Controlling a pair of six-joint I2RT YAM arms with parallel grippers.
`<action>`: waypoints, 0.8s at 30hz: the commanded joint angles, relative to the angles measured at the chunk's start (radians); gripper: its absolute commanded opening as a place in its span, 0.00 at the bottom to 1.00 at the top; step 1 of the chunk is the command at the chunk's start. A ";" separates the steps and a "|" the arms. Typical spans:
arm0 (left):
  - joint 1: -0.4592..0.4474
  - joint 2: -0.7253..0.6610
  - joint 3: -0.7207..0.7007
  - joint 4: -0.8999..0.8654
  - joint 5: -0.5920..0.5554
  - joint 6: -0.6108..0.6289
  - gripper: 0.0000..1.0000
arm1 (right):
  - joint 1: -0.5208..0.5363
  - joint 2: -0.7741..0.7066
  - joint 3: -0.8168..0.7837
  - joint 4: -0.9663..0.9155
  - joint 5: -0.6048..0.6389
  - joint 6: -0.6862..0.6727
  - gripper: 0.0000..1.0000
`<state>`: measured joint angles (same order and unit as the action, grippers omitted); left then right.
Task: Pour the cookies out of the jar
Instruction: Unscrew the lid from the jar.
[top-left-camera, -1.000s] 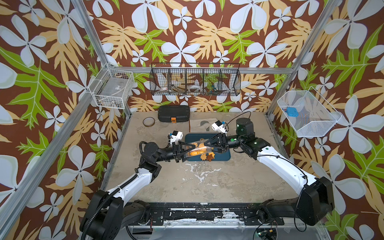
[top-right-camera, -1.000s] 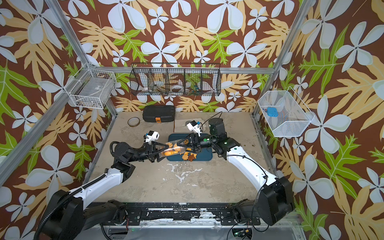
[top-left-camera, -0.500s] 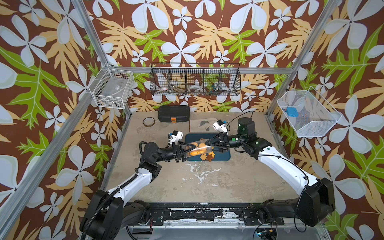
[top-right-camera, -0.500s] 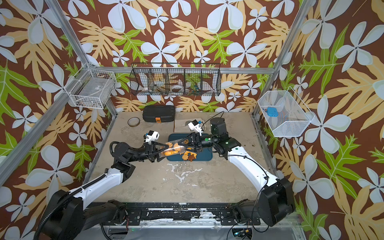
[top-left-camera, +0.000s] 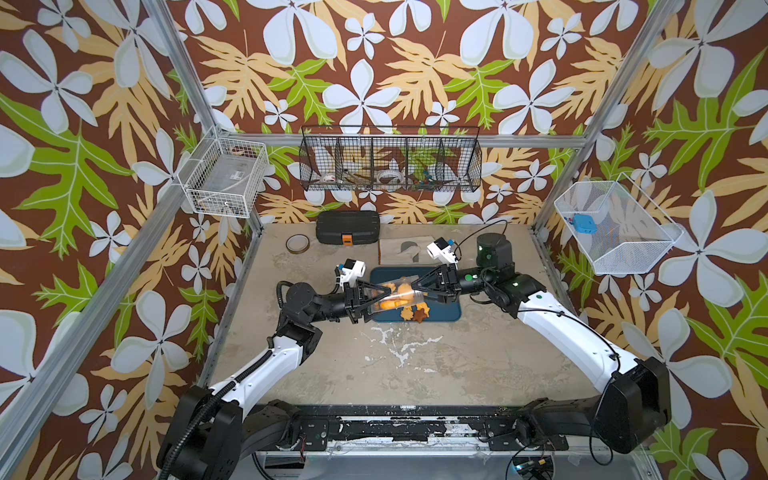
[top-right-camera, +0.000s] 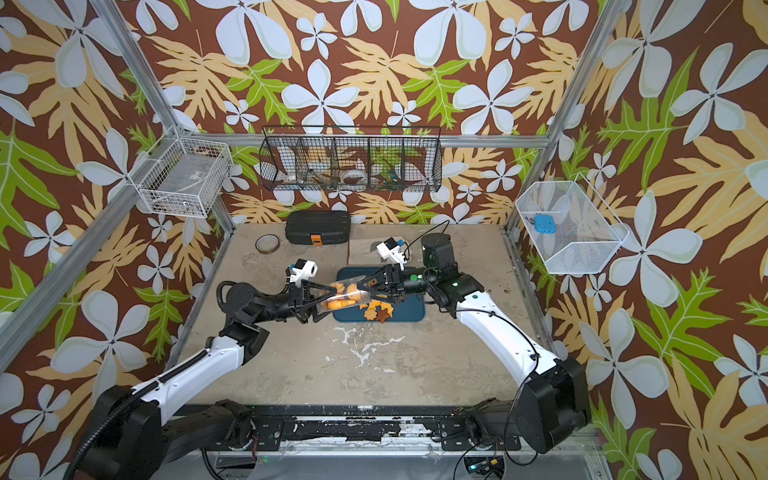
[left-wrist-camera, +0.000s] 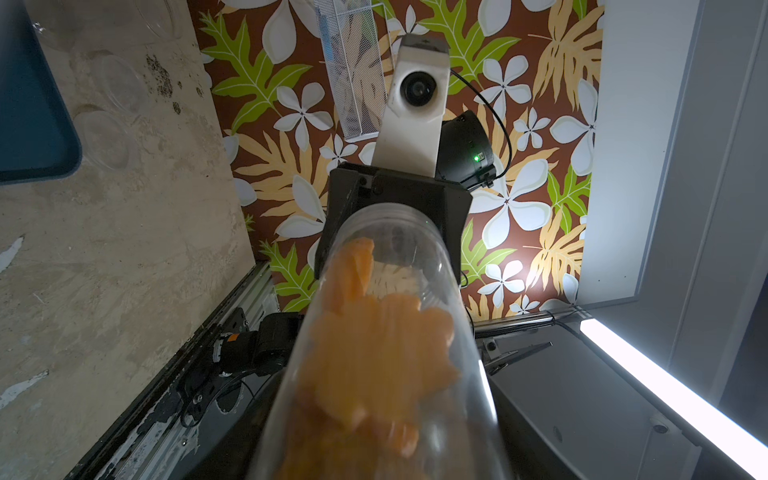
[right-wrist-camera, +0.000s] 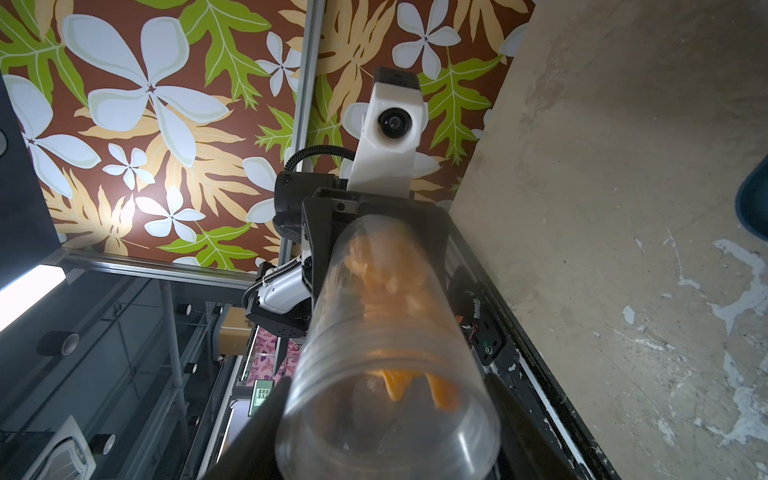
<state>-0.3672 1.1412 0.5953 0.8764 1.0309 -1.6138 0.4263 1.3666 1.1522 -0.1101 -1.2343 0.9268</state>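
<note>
A clear plastic jar (top-left-camera: 395, 295) (top-right-camera: 343, 297) lies nearly level in the air over a blue tray (top-left-camera: 444, 307) (top-right-camera: 409, 311). My left gripper (top-left-camera: 384, 300) (top-right-camera: 328, 301) (left-wrist-camera: 382, 449) is shut on one end of it. My right gripper (top-left-camera: 419, 293) (top-right-camera: 365, 293) (right-wrist-camera: 386, 436) is shut on the other, ridged end, with a dark finger against each side. Orange cookies (left-wrist-camera: 374, 345) (right-wrist-camera: 386, 282) fill part of the jar. A few orange and brown cookies (top-left-camera: 415, 313) (top-right-camera: 378, 313) lie on the tray below the right gripper's end.
A black case (top-left-camera: 347, 226), a tape ring (top-left-camera: 297, 243) and a brown sheet (top-left-camera: 399, 249) lie at the back of the table. A black wire basket (top-left-camera: 390, 162) hangs on the back wall, and white baskets (top-left-camera: 224, 178) (top-left-camera: 615, 228) hang on the side walls.
My right gripper's fingers have closed in on the jar's end. The jar, the left gripper and both arms have stayed about where they were.
</note>
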 joint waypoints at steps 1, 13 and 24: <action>0.003 -0.024 0.035 -0.134 -0.014 -0.058 0.53 | 0.001 -0.006 0.033 -0.019 0.012 -0.152 0.53; 0.040 -0.061 -0.005 -0.069 0.090 -0.338 0.52 | 0.001 -0.144 -0.080 0.205 0.133 -0.244 0.51; 0.043 -0.025 0.027 0.002 0.131 -0.432 0.50 | 0.015 -0.245 -0.164 0.262 0.216 -0.453 0.49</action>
<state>-0.3386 1.1099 0.6170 0.8951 1.1458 -1.9285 0.4438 1.1370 0.9745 0.0731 -1.0851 0.6548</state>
